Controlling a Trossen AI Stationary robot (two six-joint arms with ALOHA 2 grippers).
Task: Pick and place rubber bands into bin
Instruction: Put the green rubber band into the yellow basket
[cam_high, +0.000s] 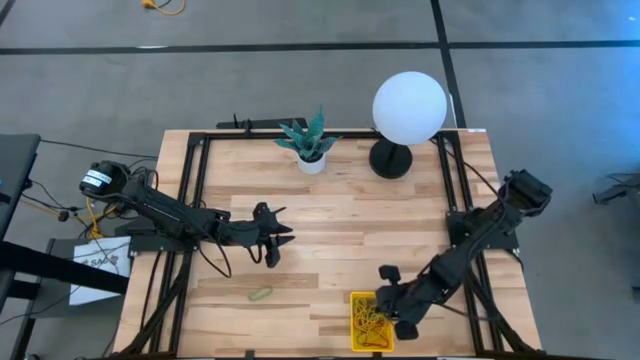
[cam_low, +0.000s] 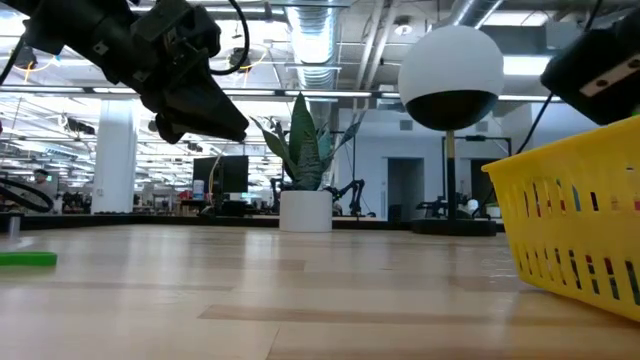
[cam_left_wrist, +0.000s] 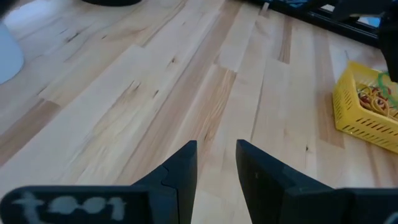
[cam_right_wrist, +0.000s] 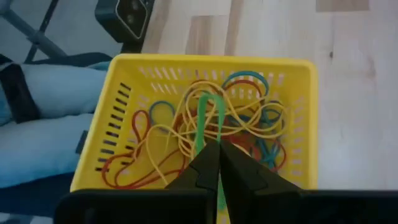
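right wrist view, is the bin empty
No, the bin holds a tangle of rubber bands in yellow, red, green and blue, with the shut right gripper pinching a green one over it.

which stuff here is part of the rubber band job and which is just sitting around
Job:
- rubber bands piled in the bin
- yellow bin
- green band loose on the table
- right tool, shut on a green band over the bin
- left tool, open

Just there:
- plant pot
- globe lamp

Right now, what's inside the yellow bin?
The bin holds a tangled pile of rubber bands: yellow, red, blue, green. The right tool is shut on a green band above it. The bands cover most of the floor.
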